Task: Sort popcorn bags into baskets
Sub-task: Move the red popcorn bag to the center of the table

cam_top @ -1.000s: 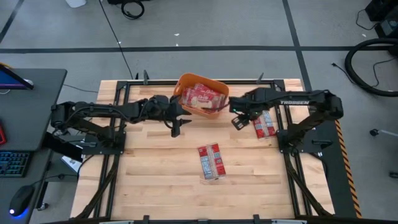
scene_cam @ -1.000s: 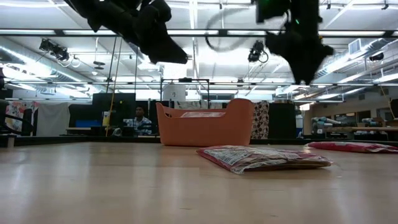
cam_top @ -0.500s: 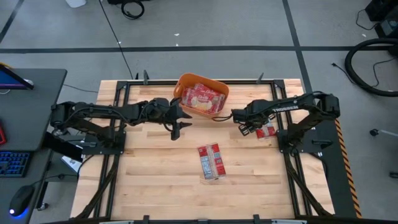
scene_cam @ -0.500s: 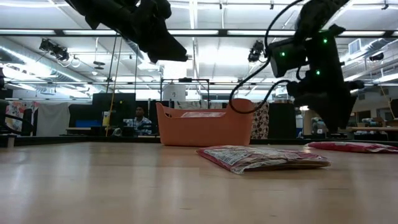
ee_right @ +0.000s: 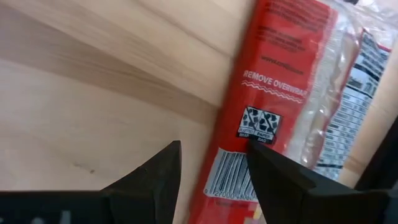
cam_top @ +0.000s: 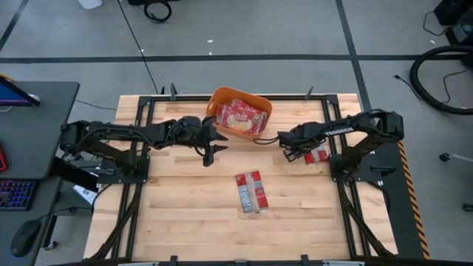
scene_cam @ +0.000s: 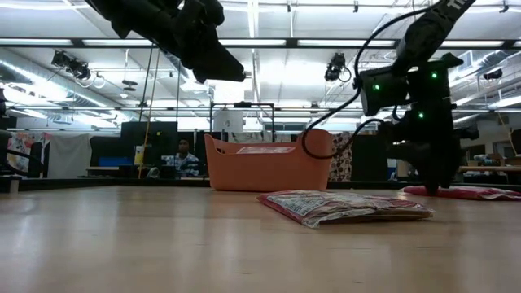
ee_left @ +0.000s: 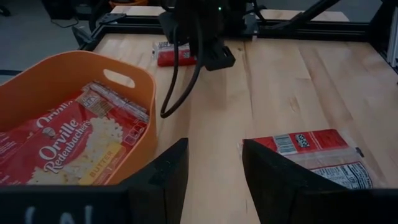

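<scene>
From above: orange tub (cam_top: 240, 116) at the middle of the bench's far edge, packets inside (cam_top: 238, 117); a single popcorn bag (cam_top: 250, 191) lying flat near the bench's centre; one more bag (cam_top: 318, 154) toward the right edge, partly under the right arm. Right gripper (cam_top: 290, 153) lowered just at that bag's inner side, fingers parted, nothing between them. Left gripper (cam_top: 210, 153) held over bare wood just left of the tub, on its near side, fingers narrowly apart and empty. From table height: tub (scene_cam: 269, 165) standing on the far side, the central bag (scene_cam: 346, 206) flat in front of it, the right-edge bag (scene_cam: 464, 192) a low red strip at the far right; right gripper (scene_cam: 440, 185) reaching down almost to the wood beside that strip, contact not clear; left gripper (scene_cam: 213, 61) high up. From the left wrist: two dark fingers (ee_left: 163, 180) with a modest gap, wood showing between; tub wall (ee_left: 140, 112) close beside them with Orville Redenbacher's butter packets (ee_left: 68, 143) inside; the central bag (ee_left: 314, 152) on the other side; the far bag (ee_left: 174, 55) beyond, partly behind the right arm. From the right wrist: fingers (ee_right: 155, 174) spread, one tip over bare wood, the other over the red margin of the bag (ee_right: 277, 99) near its barcode; touching or not cannot be told.
</scene>
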